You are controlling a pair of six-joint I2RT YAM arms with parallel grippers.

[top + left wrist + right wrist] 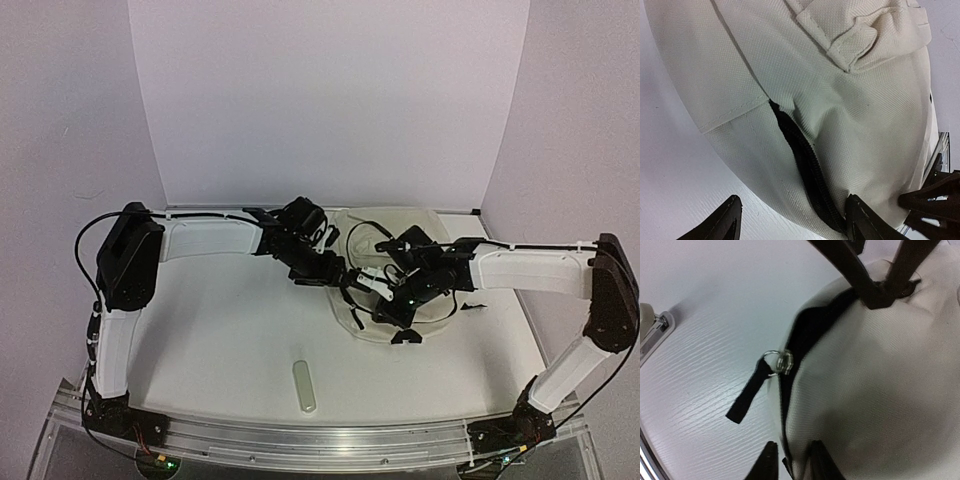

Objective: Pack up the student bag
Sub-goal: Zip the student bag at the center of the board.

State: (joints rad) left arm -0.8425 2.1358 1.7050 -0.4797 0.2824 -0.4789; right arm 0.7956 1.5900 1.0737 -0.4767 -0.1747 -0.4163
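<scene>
The student bag (392,232), cream fabric with a black zipper, lies at the table's back right. My left gripper (792,226) is open and straddles its rim. One finger hangs over bare table, and the other presses the fabric beside the zipper (801,156). My right gripper (792,462) has its jaws drawn close on the bag's zipper edge, with fabric pinched between them. The metal slider (783,361) and its black pull tab (747,393) hang free just ahead. In the top view both grippers (345,280) (378,290) meet at the bag's near left edge.
A pale oblong object (304,385) lies on the white table toward the front. White walls enclose the back and both sides. The left gripper's fingers (866,277) cross the top of the right wrist view.
</scene>
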